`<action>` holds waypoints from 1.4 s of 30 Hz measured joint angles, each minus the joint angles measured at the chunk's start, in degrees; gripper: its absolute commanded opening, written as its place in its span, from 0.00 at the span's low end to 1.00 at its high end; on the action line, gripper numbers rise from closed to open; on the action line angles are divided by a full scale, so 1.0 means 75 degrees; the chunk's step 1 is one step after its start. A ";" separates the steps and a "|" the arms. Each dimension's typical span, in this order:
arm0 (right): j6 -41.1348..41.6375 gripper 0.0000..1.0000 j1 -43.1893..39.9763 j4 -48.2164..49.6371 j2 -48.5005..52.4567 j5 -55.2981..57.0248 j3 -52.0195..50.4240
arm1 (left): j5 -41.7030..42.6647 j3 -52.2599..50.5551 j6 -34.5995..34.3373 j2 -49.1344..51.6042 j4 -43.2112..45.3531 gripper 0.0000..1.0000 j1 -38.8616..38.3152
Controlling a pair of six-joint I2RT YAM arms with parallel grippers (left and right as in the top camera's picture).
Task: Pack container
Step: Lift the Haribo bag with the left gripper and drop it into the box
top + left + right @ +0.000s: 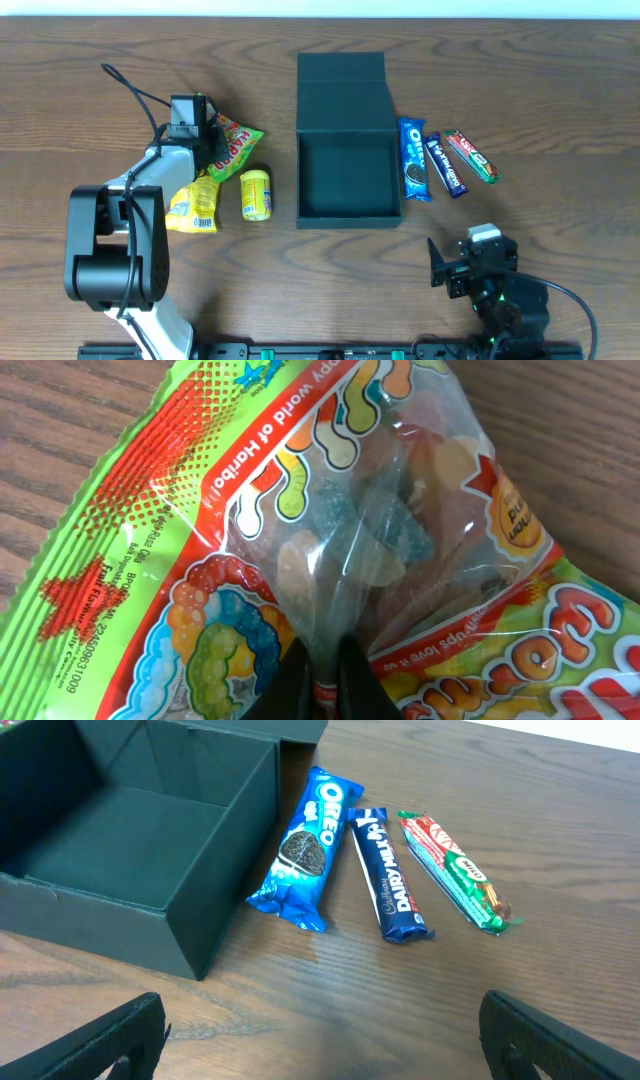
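Observation:
The dark teal container [348,212] stands open in the middle of the table, lid flap folded back, inside bare; its corner shows in the right wrist view [190,945]. My left gripper [213,143] is shut on the green Haribo gummy bag [240,150], left of the container; its fingers [322,680] pinch the clear film of the bag [300,490]. My right gripper [448,270] is open and empty near the front edge; its fingers [320,1040] are wide apart over bare wood.
A yellow packet [194,205] and a yellow can-like snack [256,194] lie left of the container. An Oreo pack [414,160], a Dairy Milk bar [446,165] and a red-green bar [471,157] lie to its right, also seen by the right wrist: Oreo [305,850], Dairy Milk [392,875], red-green bar [455,870].

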 measured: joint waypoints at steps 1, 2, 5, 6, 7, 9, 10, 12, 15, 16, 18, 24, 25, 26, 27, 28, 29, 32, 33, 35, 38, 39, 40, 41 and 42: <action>0.0000 0.99 0.0000 0.0000 0.0000 -0.0003 0.0000 | -0.0006 0.0082 0.0000 0.0020 -0.0137 0.05 0.0000; 0.0000 0.99 0.0000 -0.0003 0.0000 -0.0003 0.0000 | -0.0012 0.0172 0.0000 0.0041 -0.0297 0.05 0.0000; 0.0000 0.99 0.0000 -0.0003 0.0000 0.0000 0.0000 | -0.0026 0.0542 0.0003 0.0102 -0.1003 0.05 0.0000; 0.0000 0.99 0.0000 -0.0003 0.0000 0.0000 0.0000 | -0.0032 0.0697 0.0003 0.0114 -0.1326 0.06 0.0000; 0.0000 0.99 0.0000 0.0000 -0.0003 -0.0003 0.0000 | -0.0055 0.0842 0.0006 0.0128 -0.1626 0.05 0.0000; 0.0000 0.99 0.0000 0.0000 0.0000 -0.0003 0.0000 | -0.0090 0.1154 0.0009 0.0137 -0.2229 0.06 -0.0017; 0.0000 0.99 0.0000 0.0000 -0.0003 0.0000 0.0000 | -0.0108 0.1309 0.0020 0.0140 -0.2463 0.05 -0.0032; 0.0000 0.99 0.0000 -0.0003 -0.0003 -0.0003 0.0000 | -0.0195 0.1749 0.0064 0.0134 -0.2891 0.05 -0.0096; 0.0000 0.99 0.0000 0.0000 0.0000 0.0000 0.0000 | -0.0379 0.2498 0.0251 -0.0079 -0.3191 0.06 -0.0376; 0.0000 0.99 0.0000 0.0000 0.0000 0.0000 0.0000 | -0.0425 0.2646 0.0373 -0.0207 -0.3212 0.05 -0.0498; 0.0000 0.99 0.0000 0.0000 0.0000 -0.0003 0.0000 | -0.0487 0.2891 0.0702 -0.0592 -0.3200 0.06 -0.0866; 0.0000 0.99 0.0000 0.0000 -0.0003 0.0000 0.0000 | -0.0530 0.3034 0.1311 -0.1571 -0.3235 0.06 -0.2451; 0.0000 0.99 0.0000 0.0000 0.0000 0.0000 0.0000 | -0.0533 0.3034 0.1381 -0.1629 -0.3296 0.06 -0.2801; 0.0000 0.99 0.0000 -0.0003 -0.0003 -0.0003 0.0000 | -0.0530 0.3034 0.1413 -0.1644 -0.3348 0.06 -0.3083; 0.0000 0.99 0.0000 0.0000 -0.0003 -0.0003 0.0000 | -0.0530 0.3034 0.1434 -0.1644 -0.3410 0.05 -0.3296; 0.0000 0.99 0.0000 0.0000 0.0000 0.0000 0.0000 | -0.0530 0.3034 0.1440 -0.1644 -0.3488 0.06 -0.3529; 0.0000 0.99 0.0000 0.0000 0.0000 0.0000 0.0000 | -0.0530 0.3034 0.1443 -0.1641 -0.3602 0.06 -0.3818; 0.0000 0.99 0.0000 0.0000 0.0000 -0.0003 0.0000 | -0.0519 0.3034 0.1381 -0.1641 -0.3931 0.06 -0.4406; 0.0000 0.99 0.0000 0.0000 0.0000 -0.0003 0.0000 | -0.0493 0.3031 0.1306 -0.1638 -0.4065 0.06 -0.4596; 0.0000 0.99 0.0000 0.0000 0.0000 0.0000 0.0000 | -0.0414 0.2996 0.1105 -0.1638 -0.4176 0.06 -0.4776; 0.0000 0.99 0.0000 -0.0003 0.0000 0.0000 0.0000 | 0.0000 0.2699 0.0860 -0.1638 -0.3958 0.05 -0.4779; 0.0000 0.99 0.0000 0.0000 0.0000 0.0000 0.0000 | 0.0160 0.2532 0.0793 -0.1638 -0.3876 0.06 -0.4762; 0.0000 0.99 0.0000 0.0000 0.0000 0.0000 0.0000 | 0.0286 0.2355 0.0729 -0.1638 -0.3780 0.06 -0.4762; 0.0000 0.99 0.0000 -0.0003 0.0000 -0.0003 0.0000 | 0.0396 0.2154 0.0635 -0.1638 -0.3722 0.06 -0.4759; 0.0000 0.99 0.0000 0.0000 0.0000 -0.0003 0.0000 | 0.0498 0.1988 0.0560 -0.1638 -0.3698 0.06 -0.4759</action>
